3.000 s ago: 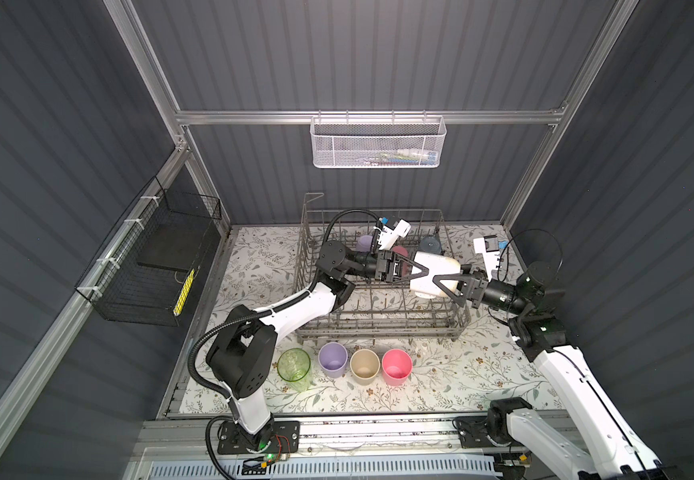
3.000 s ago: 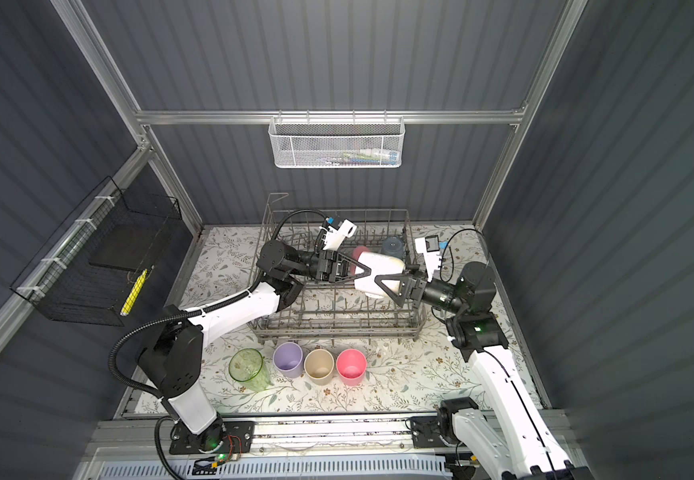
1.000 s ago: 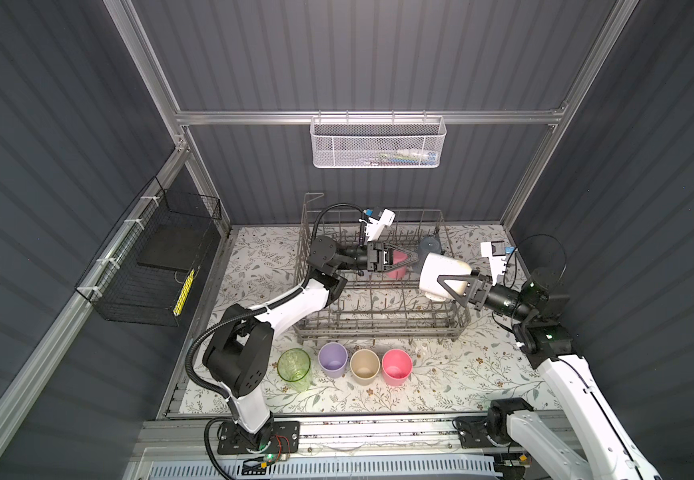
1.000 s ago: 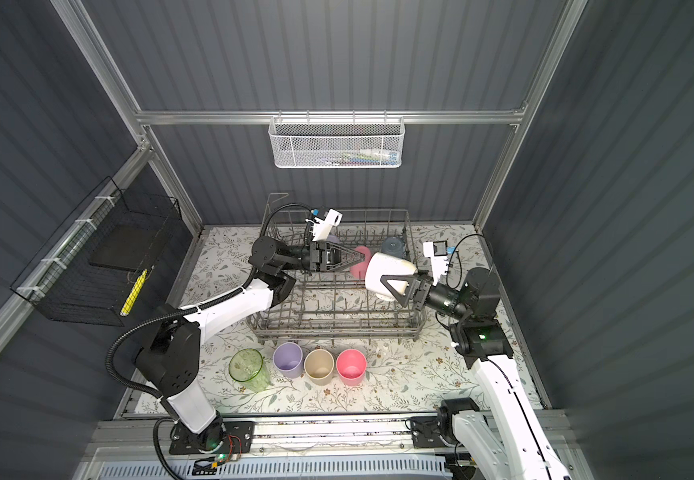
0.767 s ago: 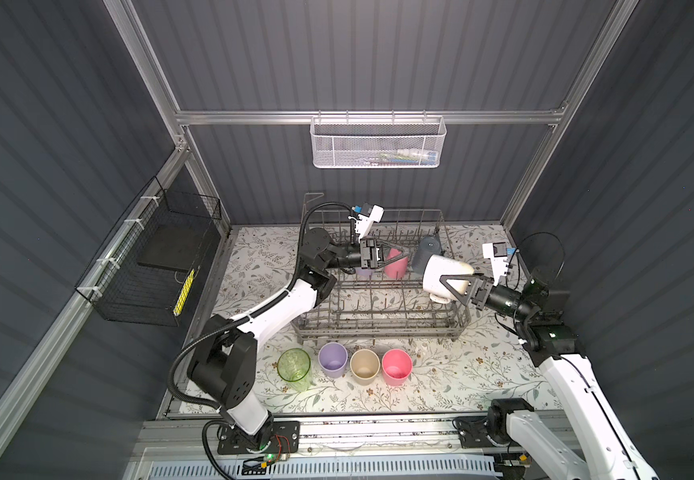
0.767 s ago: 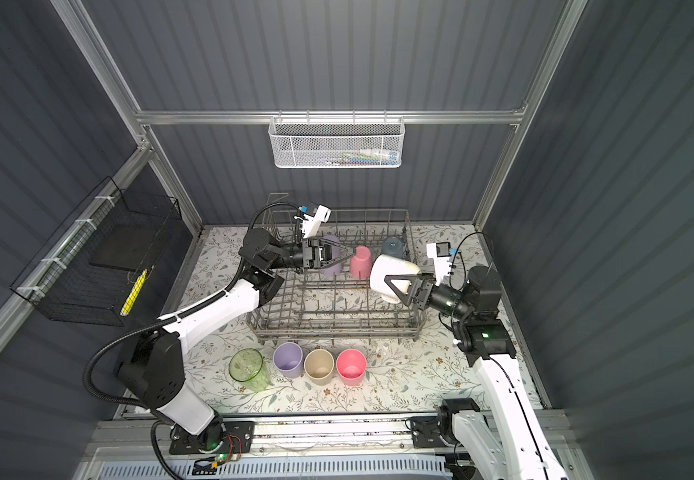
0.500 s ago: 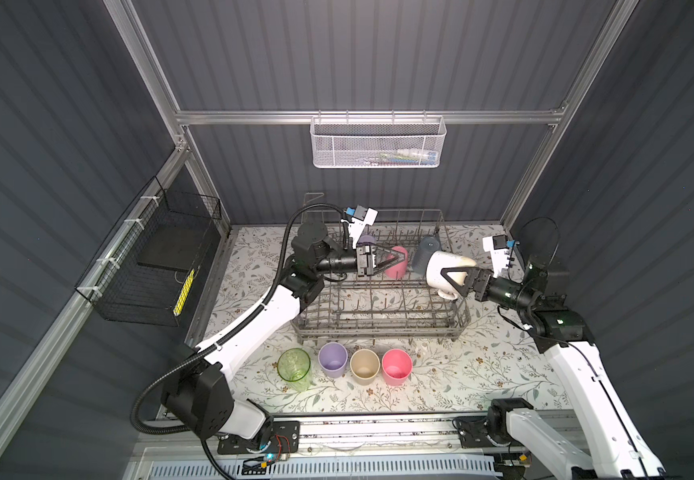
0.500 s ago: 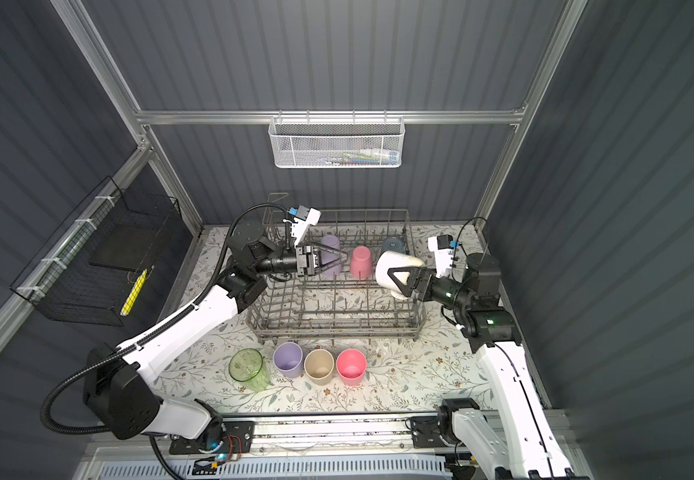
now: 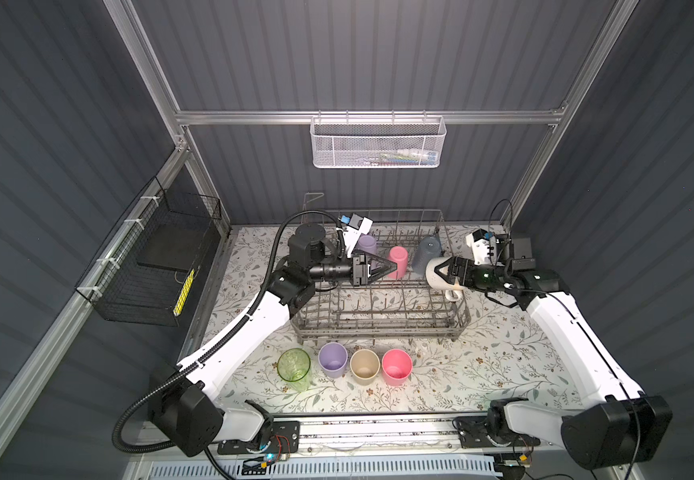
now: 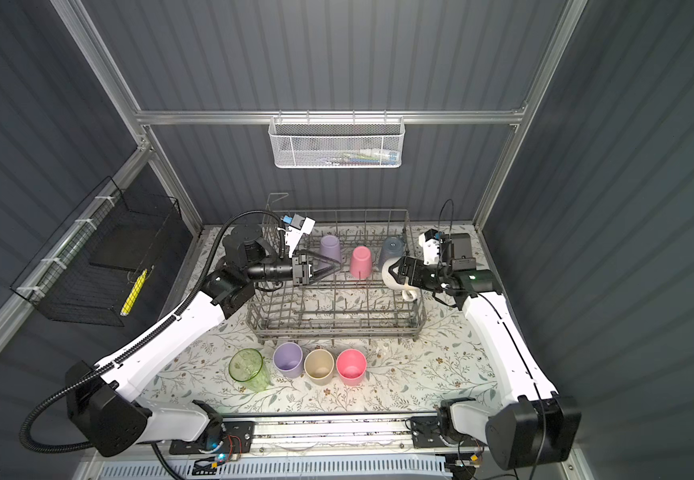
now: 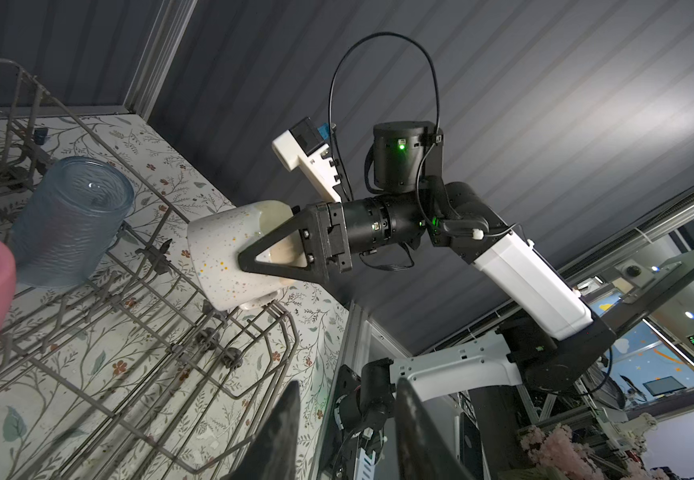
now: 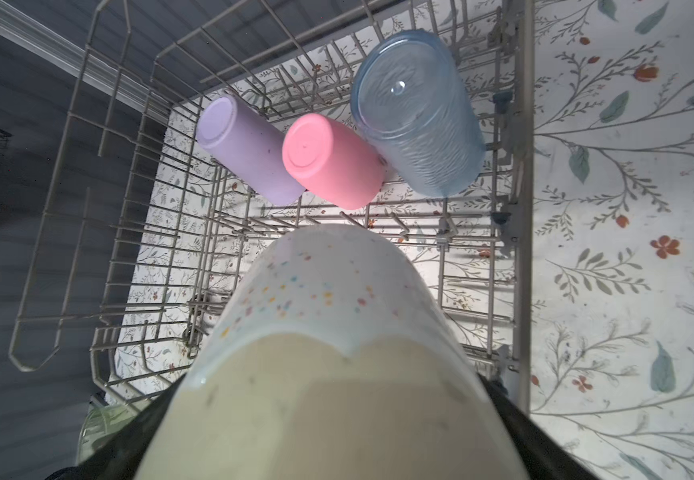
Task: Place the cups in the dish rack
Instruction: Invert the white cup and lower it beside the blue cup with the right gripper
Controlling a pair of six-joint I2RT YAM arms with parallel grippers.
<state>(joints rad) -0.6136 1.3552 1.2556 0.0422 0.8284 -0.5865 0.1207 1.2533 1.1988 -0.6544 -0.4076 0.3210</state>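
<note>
Gripping a speckled cup at the rack's right wall

Our right gripper [image 9: 444, 272] clamps wide around the glossy, speckled cream cup [image 11: 218, 241]. In both top views the cup sits at centre right, over the grey wire dish rack [image 9: 378, 320]. Its long axis is clearly tilted, with the closed base pointing down and frame-left. Our left gripper [image 9: 387, 268] hangs partly parted and empty over the tines.

I count eight in all: three upturned cups [image 9: 397, 257] in the one dish rack [image 9: 358, 309] mid-frame, four upright cups [image 9: 364, 365] lower centre, one cream cup [image 9: 436, 272] centre-right.
</note>
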